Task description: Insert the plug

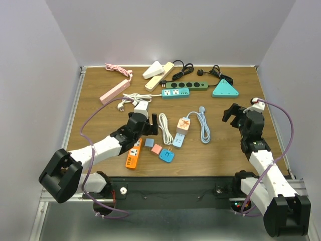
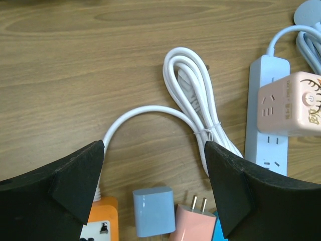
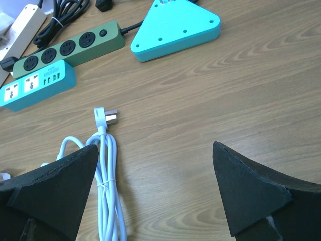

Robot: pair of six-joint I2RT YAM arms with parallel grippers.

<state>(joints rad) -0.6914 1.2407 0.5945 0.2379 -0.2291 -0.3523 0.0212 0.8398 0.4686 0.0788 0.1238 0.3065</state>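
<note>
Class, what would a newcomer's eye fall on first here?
First, the jumble of bright power strips across the wooden table: a turquoise triangular strip at the far right, a pink strip at the far left, an orange strip near the left arm. In the middle, a coiled white cable lies beside a peach cube socket.

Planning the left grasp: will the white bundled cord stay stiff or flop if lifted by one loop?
Probably flops: the white cord is soft loops cinched by one thin tie. Its free run seems to enter the orange strip, so lifting may drag that.
</note>
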